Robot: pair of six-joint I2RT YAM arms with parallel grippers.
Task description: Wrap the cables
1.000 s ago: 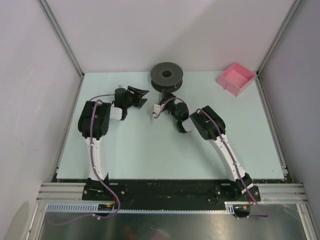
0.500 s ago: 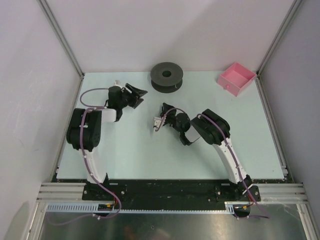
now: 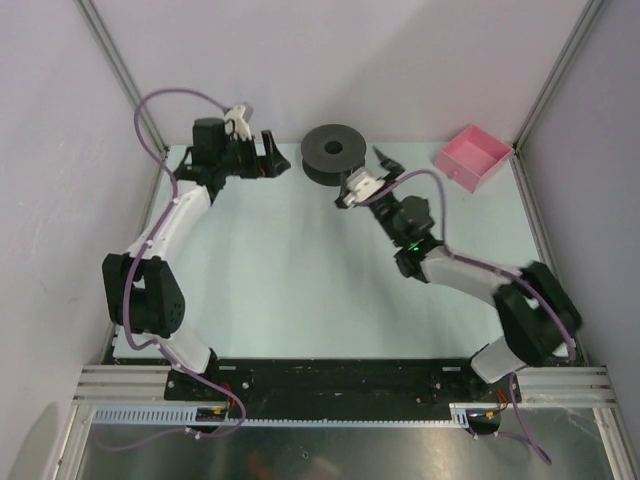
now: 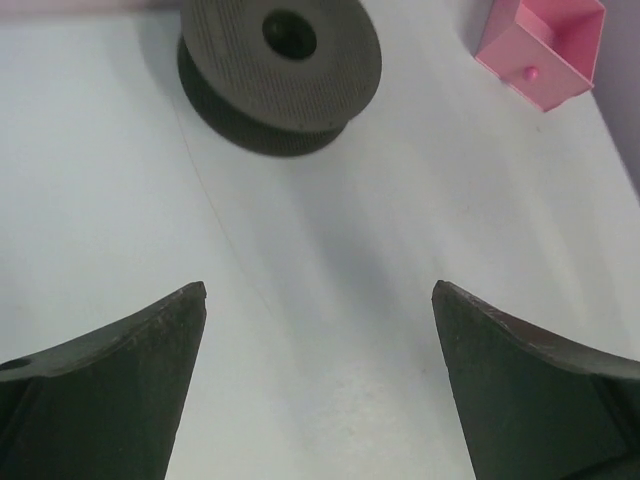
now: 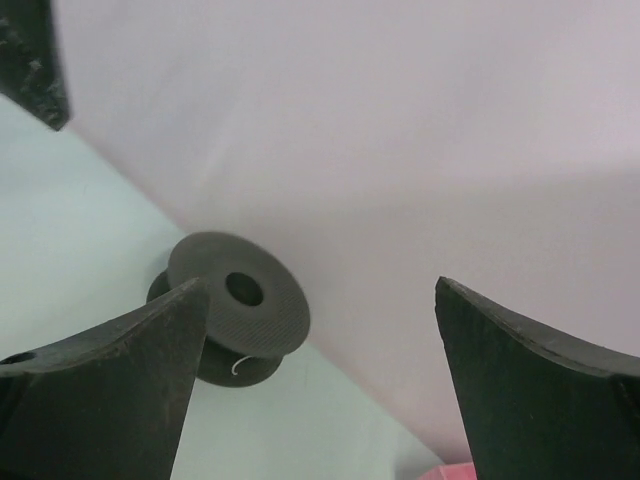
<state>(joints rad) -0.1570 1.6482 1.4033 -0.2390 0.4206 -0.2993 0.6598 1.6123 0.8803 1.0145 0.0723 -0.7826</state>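
L gripper (image 4: 320, 290) & R gripper (image 5: 320, 283) both gaping, released. 1 spool (image 3: 333, 152) sitting mid far edge, 1 wire (image 4: 225, 215) trailing beside it; 1 pink box (image 3: 470, 156) at far-right corner.

Dark grey fine-ribbed spool (image 4: 281, 72), pink box (image 3: 472, 156), pale mint table (image 3: 300, 270), whitish wire (image 5: 236, 368)

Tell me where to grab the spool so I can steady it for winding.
Take the spool by the rim of its upper disc, coming in low from the side. It lies flat, hole up, and the groove between its two discs should let one finger slip under that rim while the other presses on top.
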